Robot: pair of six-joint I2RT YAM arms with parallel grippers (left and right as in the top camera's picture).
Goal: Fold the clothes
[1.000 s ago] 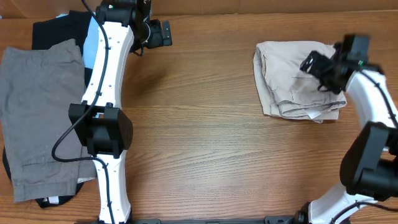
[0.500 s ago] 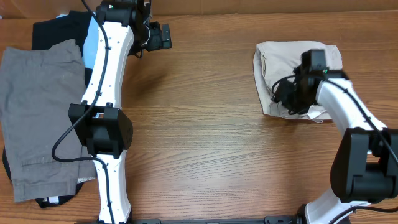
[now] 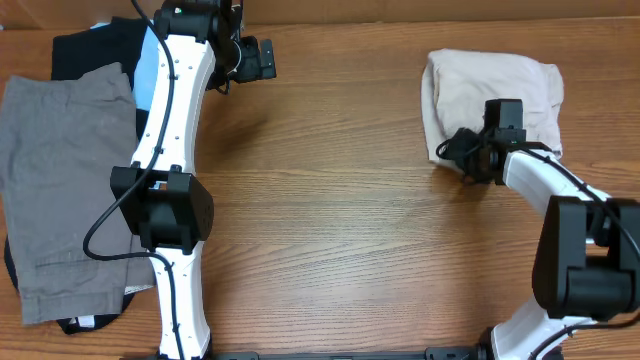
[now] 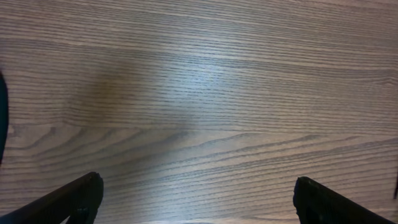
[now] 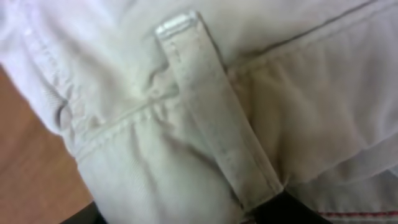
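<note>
The clothes [image 3: 495, 95], pale beige shorts folded into a compact bundle, lie at the back right of the wooden table. My right gripper [image 3: 466, 157] sits at the bundle's near left corner. In the right wrist view, beige cloth [image 5: 186, 93] with a belt loop [image 5: 211, 106] fills the frame and bulges between my right gripper's [image 5: 186, 214] two dark fingertips. It is partly closed on the cloth. My left gripper [image 3: 262, 55] hangs open over bare wood at the back left. The left gripper [image 4: 199, 199] has nothing between its wide-set fingers.
Grey shorts [image 3: 65, 190] lie spread at the far left over a black and light-blue garment [image 3: 90, 45]. The left arm [image 3: 170, 130] stretches along the table beside them. The table's back edge [image 3: 400, 22] runs just behind the beige bundle.
My right gripper swung from the bundle's right side over it to its near left corner and closed partway on the cloth. The bundle shifted back and to the right. The left arm stayed still.
</note>
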